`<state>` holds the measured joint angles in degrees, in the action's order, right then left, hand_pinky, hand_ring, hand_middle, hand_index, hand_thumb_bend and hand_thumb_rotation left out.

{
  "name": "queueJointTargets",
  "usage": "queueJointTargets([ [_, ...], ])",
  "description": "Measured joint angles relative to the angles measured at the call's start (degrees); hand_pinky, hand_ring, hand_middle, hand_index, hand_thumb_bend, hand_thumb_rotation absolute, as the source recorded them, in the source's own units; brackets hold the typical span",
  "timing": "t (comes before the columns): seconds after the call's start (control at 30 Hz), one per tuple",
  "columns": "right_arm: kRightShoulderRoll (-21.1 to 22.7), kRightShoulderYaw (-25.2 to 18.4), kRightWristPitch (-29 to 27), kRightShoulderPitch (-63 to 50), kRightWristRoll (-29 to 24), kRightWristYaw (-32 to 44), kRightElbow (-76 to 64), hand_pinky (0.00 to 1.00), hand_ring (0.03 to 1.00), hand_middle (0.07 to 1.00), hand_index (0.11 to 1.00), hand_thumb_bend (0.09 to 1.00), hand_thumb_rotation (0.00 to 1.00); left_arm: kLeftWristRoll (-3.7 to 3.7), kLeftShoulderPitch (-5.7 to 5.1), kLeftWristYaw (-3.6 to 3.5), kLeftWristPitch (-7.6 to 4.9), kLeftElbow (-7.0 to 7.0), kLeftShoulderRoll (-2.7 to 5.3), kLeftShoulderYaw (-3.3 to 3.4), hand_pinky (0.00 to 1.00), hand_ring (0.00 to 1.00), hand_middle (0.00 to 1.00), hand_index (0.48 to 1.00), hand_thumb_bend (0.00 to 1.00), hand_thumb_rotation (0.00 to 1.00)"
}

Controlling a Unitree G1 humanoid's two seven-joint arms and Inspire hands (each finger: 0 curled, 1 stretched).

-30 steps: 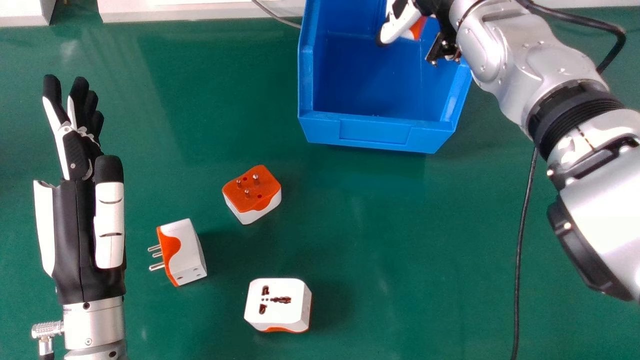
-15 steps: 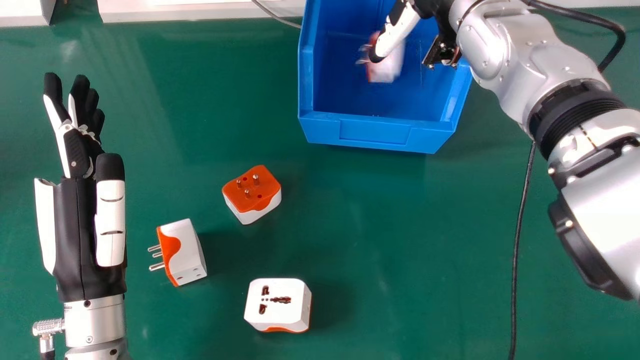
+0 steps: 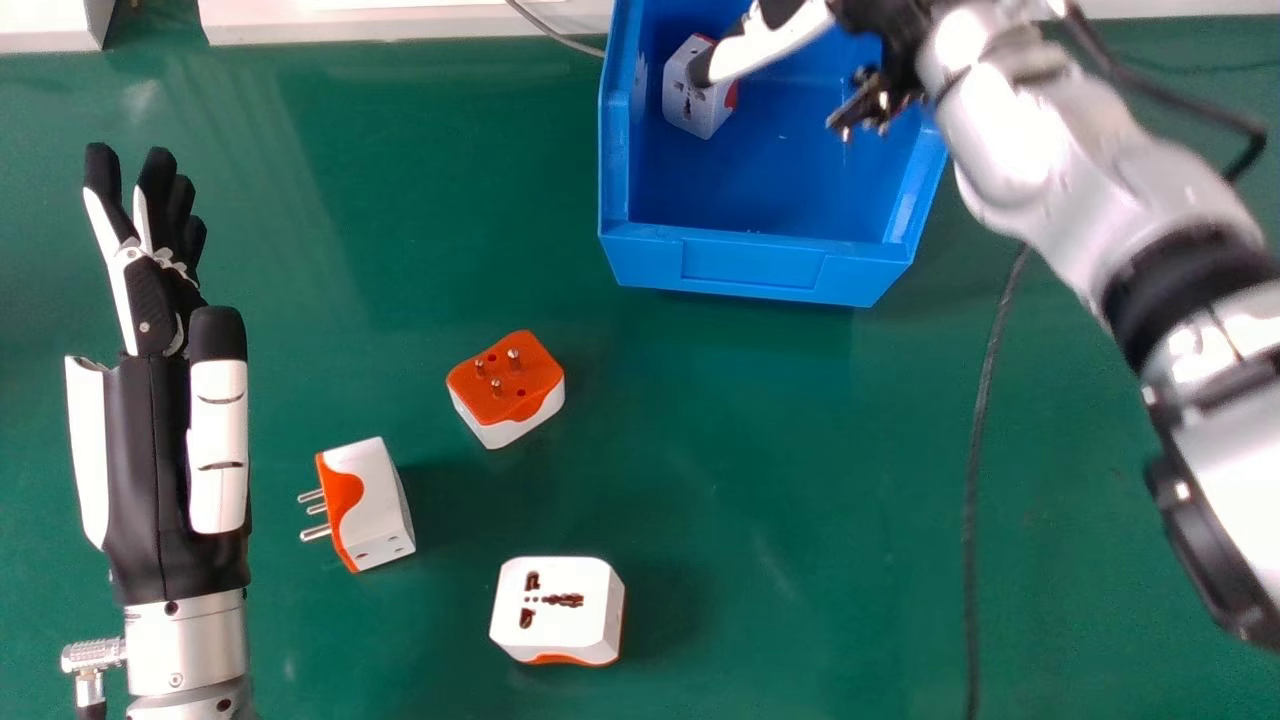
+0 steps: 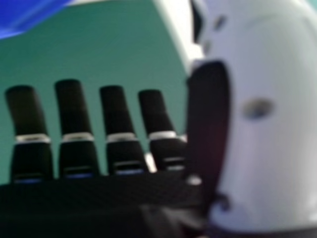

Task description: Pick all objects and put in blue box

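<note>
Your right hand [image 3: 770, 45] keeps no grip, fingers straight above the blue box [image 3: 755, 264], presumably leaving the adapter [image 3: 690, 118] released inside it.

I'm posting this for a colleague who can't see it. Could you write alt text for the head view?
The right robot hand is over a blue box with one white-and-orange adapter inside. Three more adapters lie on the green table; the left robot hand is open at the view's left.
</note>
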<state>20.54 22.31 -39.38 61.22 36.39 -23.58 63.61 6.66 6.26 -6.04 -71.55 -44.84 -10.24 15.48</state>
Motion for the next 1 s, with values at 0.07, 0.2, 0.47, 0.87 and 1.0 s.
queueJointTargets([
  [0.07, 0.9, -0.7, -4.6, -6.3, -1.3, 0.8, -5.6, 0.47, 0.604, 0.699, 0.731, 0.904, 0.14, 0.00, -0.09, 0.32, -0.16, -0.02, -0.05, 0.30, 1.00, 1.00, 1.00, 0.989, 0.55, 0.97],
  [0.2, 2.5, -2.4, -9.1, -17.6, -5.6, 5.0, -17.1, 0.50, 0.621, 0.698, 0.727, 0.899, 0.13, -0.11, -0.30, 0.32, -0.24, 0.04, -0.06, 0.43, 1.00, 1.00, 1.00, 0.989, 0.55, 0.97],
  [0.47, 2.5, -3.7, -15.8, -34.2, -9.7, 11.7, -30.5, 0.53, 0.638, 0.707, 0.722, 0.897, 0.14, -0.12, -1.47, 0.33, -0.16, 0.92, -0.21, 0.57, 1.00, 1.00, 1.00, 0.990, 0.55, 0.97],
  [0.87, 0.1, -2.8, -17.4, -49.8, -13.8, 22.1, -37.3, 0.51, 0.626, 0.717, 0.728, 0.883, 0.14, -1.59, -2.83, 1.04, -0.05, 2.07, -0.22, 0.66, 1.00, 1.00, 1.00, 0.994, 0.58, 0.95],
  [1.0, -0.9, -2.1, -16.3, -52.2, -13.3, 24.1, -38.9, 0.50, 0.628, 0.722, 0.731, 0.879, 0.14, -2.14, -3.00, 1.21, -0.05, 2.47, -0.22, 0.64, 1.00, 1.00, 1.00, 0.994, 0.58, 0.95],
])
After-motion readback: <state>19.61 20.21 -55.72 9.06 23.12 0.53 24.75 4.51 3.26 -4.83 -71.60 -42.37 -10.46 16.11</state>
